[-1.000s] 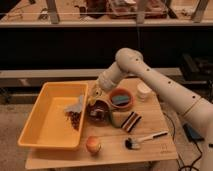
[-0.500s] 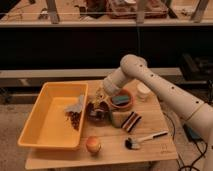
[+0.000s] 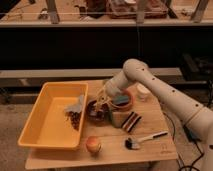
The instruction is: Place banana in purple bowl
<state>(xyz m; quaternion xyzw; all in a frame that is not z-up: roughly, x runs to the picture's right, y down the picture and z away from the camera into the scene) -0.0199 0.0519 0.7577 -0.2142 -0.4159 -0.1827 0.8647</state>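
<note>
The purple bowl (image 3: 94,111) stands on the wooden table (image 3: 107,152) between the yellow bin and the orange bowl (image 3: 123,102). My gripper (image 3: 102,101) reaches in from the right and hangs just above the purple bowl's right rim. The gripper's pale yellow fingers show at its tip over the bowl.
A big yellow bin (image 3: 46,122) with grey and dark items stands at the left. A red-and-yellow fruit (image 3: 92,144) and a brush (image 3: 144,139) lie near the front edge. A green sponge (image 3: 117,118), a striped block (image 3: 131,121) and a white cup (image 3: 143,92) lie right of the bowls.
My arm has swung a little to the right and lower. The gripper has come down closer over the purple bowl.
</note>
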